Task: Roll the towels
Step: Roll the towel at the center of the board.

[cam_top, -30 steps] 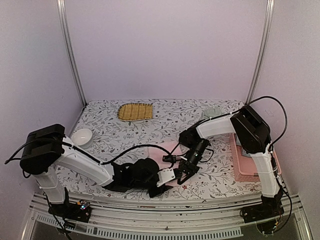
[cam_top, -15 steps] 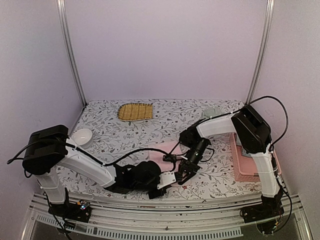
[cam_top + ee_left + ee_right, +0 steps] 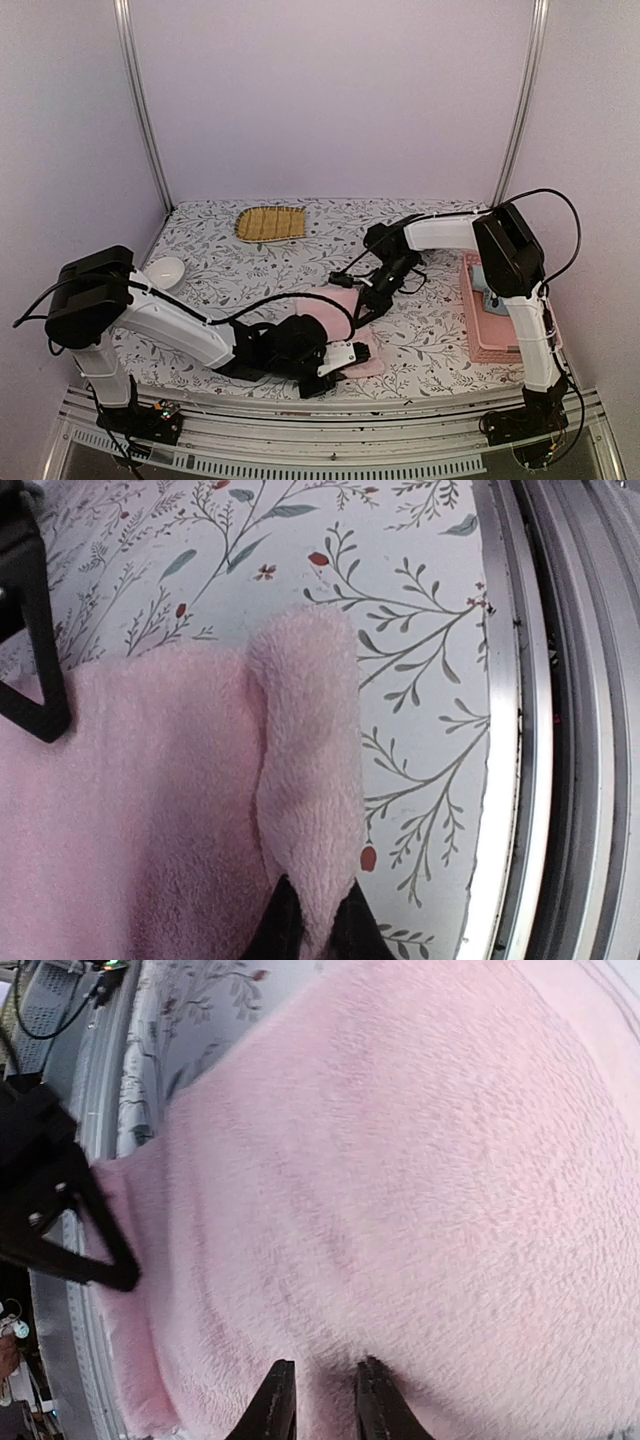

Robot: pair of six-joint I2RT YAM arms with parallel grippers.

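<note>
The pink towel [image 3: 365, 345] lies on the flowered table near the front edge and fills the right wrist view [image 3: 400, 1160]. My left gripper [image 3: 340, 358] is at its near corner, low over the table. In the left wrist view this gripper [image 3: 315, 900] is shut on a raised fold of the pink towel [image 3: 300, 780]. My right gripper [image 3: 365, 303] is at the towel's far side; its jaws [image 3: 320, 1375] stand narrowly apart over the pink cloth. A light blue towel [image 3: 490, 298] lies at the right.
A pink tray [image 3: 510, 340] sits at the right under the blue towel. A yellow-brown woven mat [image 3: 270, 222] lies at the back and a white bowl [image 3: 163, 270] at the left. The table's metal front rail [image 3: 560, 730] runs close beside the left gripper.
The left gripper has closed on the towel's near corner. The right gripper opened and moved from the front part of the towel to its far side.
</note>
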